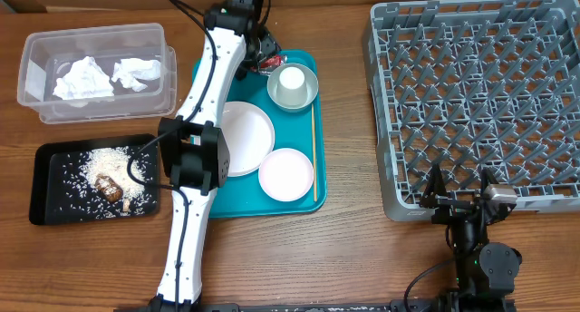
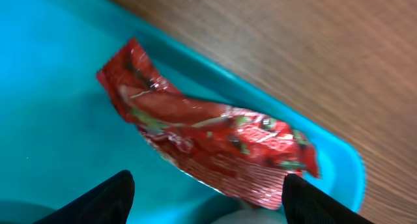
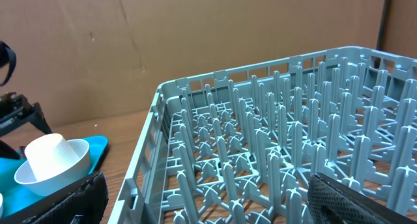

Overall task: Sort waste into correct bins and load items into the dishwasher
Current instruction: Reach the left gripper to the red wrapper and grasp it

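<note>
Wrapper, red, lies on the teal tray mid-frame between the left tool, fingers parted; right tool likewise spread apart.

Crinkled red wrapper lies flat in the teal tray's corner — napkins in clear tub.

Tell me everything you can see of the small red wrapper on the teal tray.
The red wrapper is a crinkled, glossy, foil-like packet, red with green and white print. It lies flat and slantwise on the teal tray, close to a corner of the rim. The open left tool hovers over it, one finger on either side, not closed on it.
</note>
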